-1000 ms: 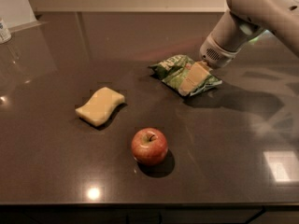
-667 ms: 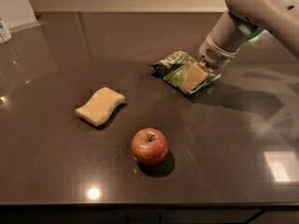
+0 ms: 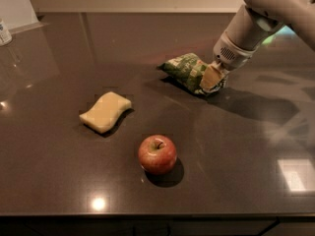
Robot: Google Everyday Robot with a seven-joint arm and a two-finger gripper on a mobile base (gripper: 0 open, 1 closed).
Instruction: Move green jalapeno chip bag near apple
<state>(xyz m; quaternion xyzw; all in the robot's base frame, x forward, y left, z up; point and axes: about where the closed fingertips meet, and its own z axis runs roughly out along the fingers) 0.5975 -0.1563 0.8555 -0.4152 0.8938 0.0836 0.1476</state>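
Camera view (only one): green jalapeno chip bag (image 3: 186, 69) sits back-right on the dark counter (image 3: 236, 181), well apart from the apple (image 3: 157, 154), which is front-centre. Pale sponge (image 3: 105, 111) lies left of the apple, not touching it.

Gripper (image 3: 211, 80) is at the bag's right end and looks clamped on it. One beige finger (image 3: 208, 76) lies across the near face; the other is hidden behind the foil. The arm (image 3: 246, 31) comes down from top right.

Handling, my read:
- Bag is light, prob. mostly air plus chips.
- Foil is thin, crinkly and slick, so it can slide out of a weak pinch.
- It's soft w/ no stiff edge, so the free left end will sag or swing when carried.
- Contents are brittle. A hard squeeze mid-body would crush chips, so an end or seam pinch like this one is the better hold.
- Apple is round and can roll if bumped, so set the bag down beside it, not against it.

Containers: the bag looks sealed and puffy, contents not visible. A small bottle (image 3: 4, 32) is cut off at the far left edge; can't tell what's in it.
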